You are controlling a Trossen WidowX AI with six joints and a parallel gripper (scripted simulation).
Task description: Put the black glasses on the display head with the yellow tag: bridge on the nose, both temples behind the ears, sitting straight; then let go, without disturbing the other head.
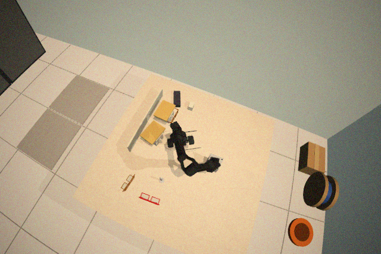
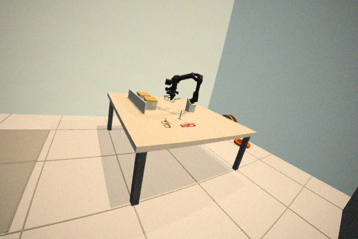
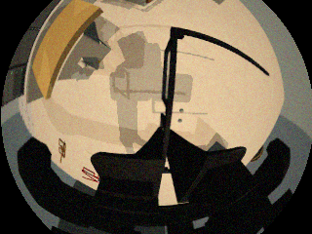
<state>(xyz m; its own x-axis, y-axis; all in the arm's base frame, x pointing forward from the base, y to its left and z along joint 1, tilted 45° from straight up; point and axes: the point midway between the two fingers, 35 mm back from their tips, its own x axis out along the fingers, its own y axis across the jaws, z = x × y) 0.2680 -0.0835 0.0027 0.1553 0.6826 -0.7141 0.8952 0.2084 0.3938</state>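
Top view: bench point(image 1: 215, 214) point(image 2: 202, 132) point(image 3: 234, 107), wall side uppermost. Item: two display heads, before a grey panel point(image 1: 144, 122) point(image 2: 137, 102) along the left edge. The wall-corner head point(image 1: 165, 110) point(image 2: 142, 94) wears brown frames; the other head point(image 1: 152, 131) point(image 2: 150, 98) point(image 3: 63, 44) is bare, so presumably the target; no yellow tag legible. Temples point away from that edge, apparently to slide past the ears.

Exterior view: black glasses point(image 1: 193, 148) point(image 2: 172, 101) point(image 3: 170, 73), aloft, inward of the heads' edge; raised, probably, for clearance.

Wrist view: gripper point(image 1: 181, 141) point(image 2: 172, 99) point(image 3: 163, 131), jaws nearly closed, pinching the black frame near its middle, likely keeping both temples free.
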